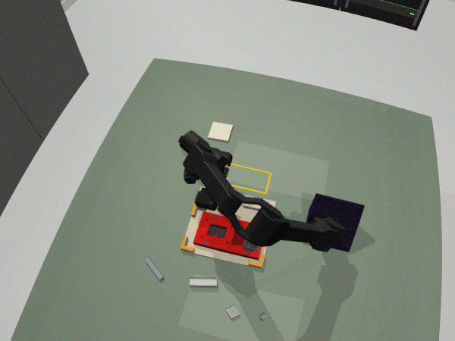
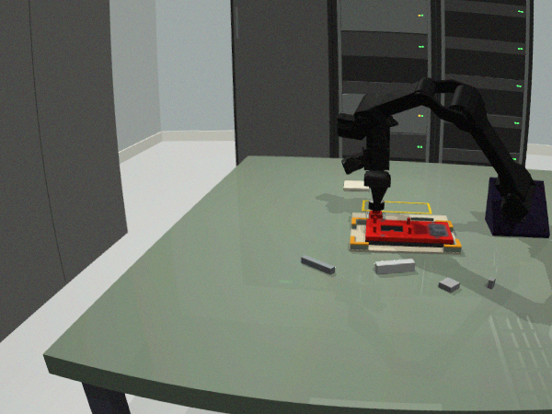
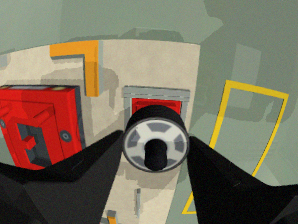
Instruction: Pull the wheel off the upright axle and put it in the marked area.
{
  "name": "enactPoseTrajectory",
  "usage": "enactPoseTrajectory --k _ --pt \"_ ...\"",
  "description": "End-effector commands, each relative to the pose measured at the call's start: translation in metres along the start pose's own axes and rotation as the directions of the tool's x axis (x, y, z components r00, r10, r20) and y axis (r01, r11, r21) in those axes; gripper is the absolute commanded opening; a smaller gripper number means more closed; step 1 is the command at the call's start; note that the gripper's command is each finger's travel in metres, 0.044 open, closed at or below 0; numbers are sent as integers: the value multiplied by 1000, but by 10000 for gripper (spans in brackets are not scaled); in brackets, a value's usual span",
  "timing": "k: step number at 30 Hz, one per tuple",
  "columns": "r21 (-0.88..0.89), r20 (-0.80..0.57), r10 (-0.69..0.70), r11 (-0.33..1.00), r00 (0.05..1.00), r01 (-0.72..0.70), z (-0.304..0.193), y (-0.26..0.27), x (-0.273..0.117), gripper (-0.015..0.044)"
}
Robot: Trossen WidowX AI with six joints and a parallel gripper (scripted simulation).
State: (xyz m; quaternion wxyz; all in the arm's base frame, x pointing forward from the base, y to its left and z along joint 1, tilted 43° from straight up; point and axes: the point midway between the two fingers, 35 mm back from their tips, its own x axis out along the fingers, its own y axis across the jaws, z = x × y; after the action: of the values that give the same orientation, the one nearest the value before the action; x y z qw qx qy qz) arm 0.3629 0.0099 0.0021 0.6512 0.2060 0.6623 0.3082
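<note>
Between the hand's (image 3: 156,152) fingers sits the wheel (image 3: 156,141), seemingly gripped.

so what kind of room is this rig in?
Likely a server room or lab: tall dark racks with green status lights stand behind the green table, with grey cabinets to the side. The arm's end effector is closing around the wheel.

A green table (image 2: 193,276) with a glossy top stands on a pale grey floor (image 2: 152,184). Beyond the gripper (image 2: 377,205) rise dark server racks (image 2: 432,78) dotted with green lights; a tall dark grey cabinet (image 2: 51,138) stands far to its side, and a pale wall (image 2: 193,64) closes the room.
</note>
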Motion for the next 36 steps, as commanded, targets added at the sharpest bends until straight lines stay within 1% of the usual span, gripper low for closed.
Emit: enactPoseTrajectory --k 1,2,7,8,36 --pt "0 -1 0 1000 1000 0 0 0 0 148" --pt "0 -1 0 1000 1000 0 0 0 0 142" --pt "0 -1 0 1000 1000 0 0 0 -1 10" --pt "0 -1 0 1000 1000 0 0 0 -1 0" --pt "1 0 0 1000 1000 0 0 0 -11 0"
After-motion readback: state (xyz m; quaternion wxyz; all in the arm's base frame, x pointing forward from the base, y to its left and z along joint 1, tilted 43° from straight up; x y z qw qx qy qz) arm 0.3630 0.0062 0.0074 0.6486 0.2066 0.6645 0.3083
